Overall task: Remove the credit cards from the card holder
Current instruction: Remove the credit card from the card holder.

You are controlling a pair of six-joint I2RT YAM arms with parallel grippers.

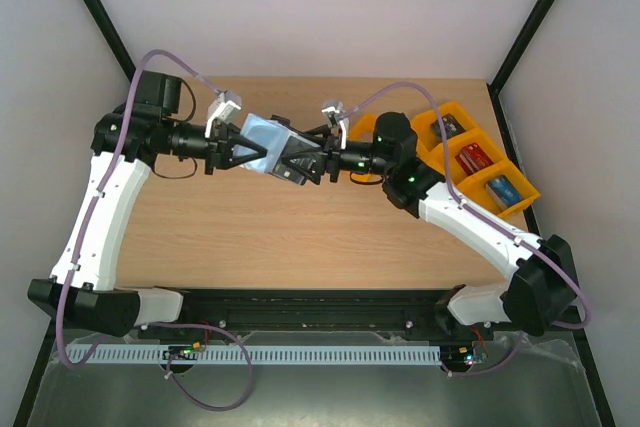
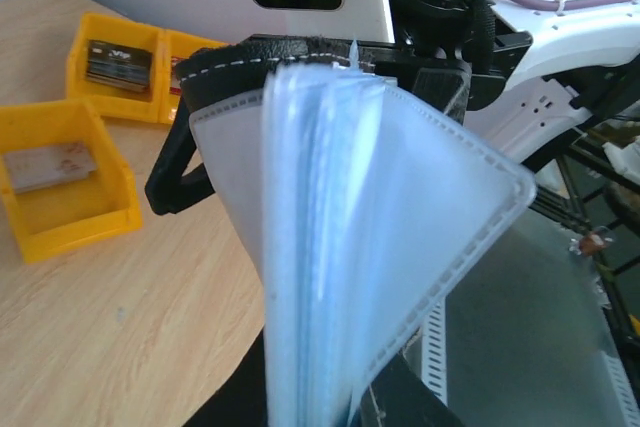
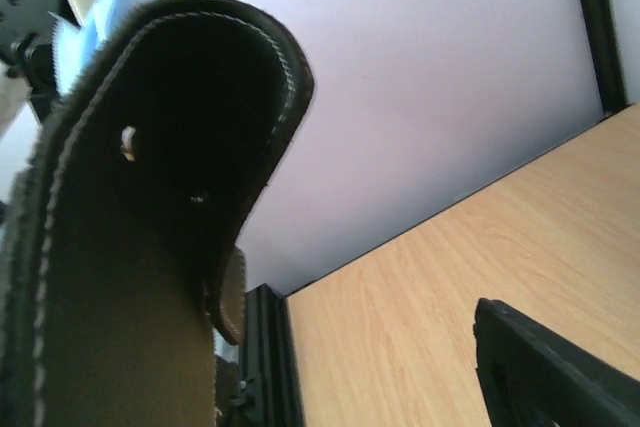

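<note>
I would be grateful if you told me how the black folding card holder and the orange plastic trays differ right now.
The black folding card holder is held off the table between the left gripper and the right gripper; the orange plastic trays rest on the wooden table. The holder's clear pale blue pockets fan open, with no card visible inside; the trays show cards lying in them. Both are meant to hold cards.

Card holder [image 3: 140, 207]: matt black leather-like cover, pale stitching along edges. Pockets [image 2: 390, 247] inside card holder: clear, glossy, pale blue-grey plastic with stitched borders. Trays [image 2: 60, 177] beside card holder: smooth orange-yellow plastic. Bench [image 1: 300, 237] beneath: light wood-grain, matt.
</note>
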